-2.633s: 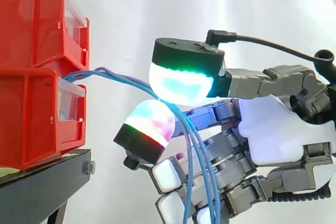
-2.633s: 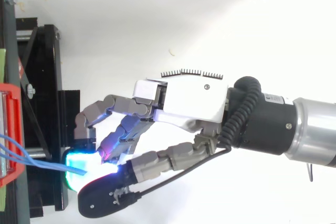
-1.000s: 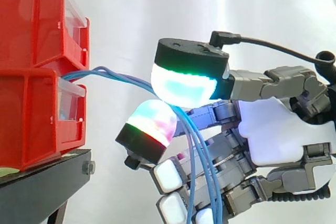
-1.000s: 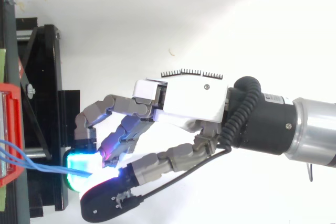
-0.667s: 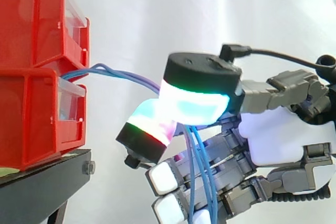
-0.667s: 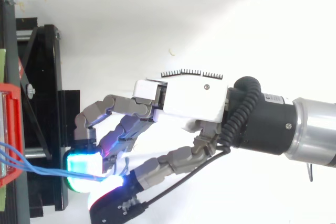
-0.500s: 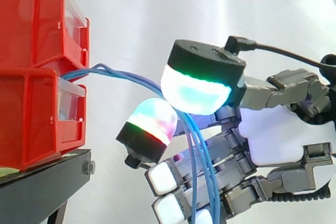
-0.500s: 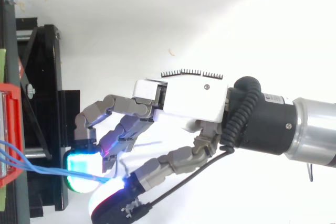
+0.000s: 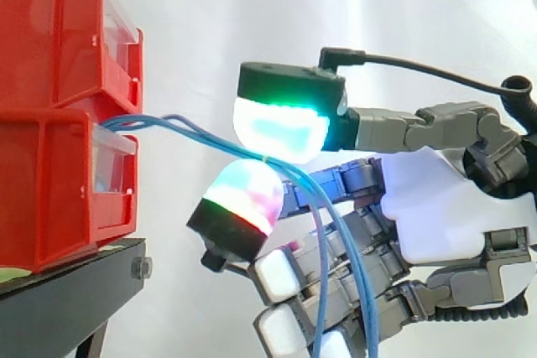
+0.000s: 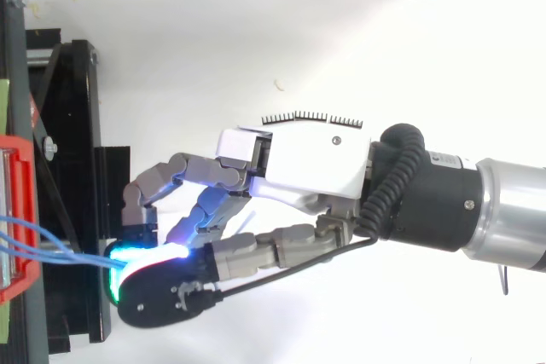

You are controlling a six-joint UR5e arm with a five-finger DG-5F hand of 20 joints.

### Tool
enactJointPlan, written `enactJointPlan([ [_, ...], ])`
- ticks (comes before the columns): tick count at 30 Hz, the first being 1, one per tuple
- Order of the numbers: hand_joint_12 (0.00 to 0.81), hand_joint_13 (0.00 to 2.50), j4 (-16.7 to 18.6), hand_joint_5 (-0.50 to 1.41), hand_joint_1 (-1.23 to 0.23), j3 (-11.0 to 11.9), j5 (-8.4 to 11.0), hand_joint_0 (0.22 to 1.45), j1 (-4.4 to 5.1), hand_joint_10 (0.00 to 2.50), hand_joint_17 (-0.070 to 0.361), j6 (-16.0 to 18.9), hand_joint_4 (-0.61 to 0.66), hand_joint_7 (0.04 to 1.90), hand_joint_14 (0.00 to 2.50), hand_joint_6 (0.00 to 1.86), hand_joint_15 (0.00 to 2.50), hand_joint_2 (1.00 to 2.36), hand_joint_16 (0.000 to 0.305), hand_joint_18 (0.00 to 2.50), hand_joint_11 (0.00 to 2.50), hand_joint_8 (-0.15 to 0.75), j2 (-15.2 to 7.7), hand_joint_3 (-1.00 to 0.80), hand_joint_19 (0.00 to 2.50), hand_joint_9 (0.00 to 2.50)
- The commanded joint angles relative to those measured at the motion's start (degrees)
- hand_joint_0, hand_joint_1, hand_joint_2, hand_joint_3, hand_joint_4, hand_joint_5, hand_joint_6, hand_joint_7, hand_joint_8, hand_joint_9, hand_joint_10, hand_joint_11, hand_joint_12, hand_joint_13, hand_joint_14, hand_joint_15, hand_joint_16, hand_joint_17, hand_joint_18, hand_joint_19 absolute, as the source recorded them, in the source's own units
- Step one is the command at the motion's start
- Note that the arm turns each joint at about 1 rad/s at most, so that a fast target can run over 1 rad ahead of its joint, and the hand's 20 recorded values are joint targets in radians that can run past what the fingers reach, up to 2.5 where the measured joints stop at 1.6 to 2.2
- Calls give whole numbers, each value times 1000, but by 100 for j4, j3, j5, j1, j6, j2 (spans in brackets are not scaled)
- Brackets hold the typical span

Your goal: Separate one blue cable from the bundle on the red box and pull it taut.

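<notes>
Blue cables (image 9: pixel 143 120), seemingly pinched by hand (image 9: pixel 436 207), droop side-on

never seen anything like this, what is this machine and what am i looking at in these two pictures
It is a robot arm ending in a mechanical hand with fingers and a thumb; the glowing pads are its fingertips. The side view looks level across the scene, the top view straight down. On the left, two red bins are stacked on a black stand before a white curtain. Thin blue cables run out from the bins, and the hand pinches them between two pads; past the pinch they hang down.
</notes>
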Motion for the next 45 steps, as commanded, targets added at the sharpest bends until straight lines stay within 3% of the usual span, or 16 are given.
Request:
enactJointPlan([
  [1,432,970,0,-151,-611,1,1,476,0,12,171,-7,168,1059,13,828,455,1357,76,807,529,373,-2,-131,684,1002],
  [5,423,957,0,-157,-705,1,1,481,0,14,170,2,166,1057,13,833,455,1358,75,804,538,366,-2,-91,677,973],
  [7,411,937,0,-165,-774,1,1,531,0,15,164,2,169,1063,11,840,459,1212,73,784,542,349,-2,-51,682,942],
  [9,406,928,0,-169,-807,1,1,547,0,13,161,2,160,1067,12,845,456,1182,72,775,541,338,-2,-65,677,894],
  [10,389,900,0,-174,-826,1,1,587,0,15,156,2,149,1071,14,846,466,1053,69,753,549,330,-2,-44,678,886],
  [12,383,886,0,-178,-837,1,1,610,0,16,152,2,134,1072,13,848,466,1000,68,738,546,320,-2,-56,686,872],
  [21,345,838,0,-189,-882,1,-8,624,0,18,133,2,90,1111,15,845,486,1012,59,668,563,278,7,-134,704,803],
  [30,340,759,0,-205,-919,1,1,674,0,16,133,2,57,1087,14,850,451,1009,59,666,527,256,-2,53,657,690],
  [38,323,654,0,-228,-965,1,-8,712,0,14,123,2,-1,1120,13,837,392,1018,55,599,445,204,-2,-97,614,532],
  [45,313,655,0,-230,-1003,1,1,704,0,13,115,2,13,1095,14,837,362,1000,51,600,416,196,-2,-491,570,531],
])
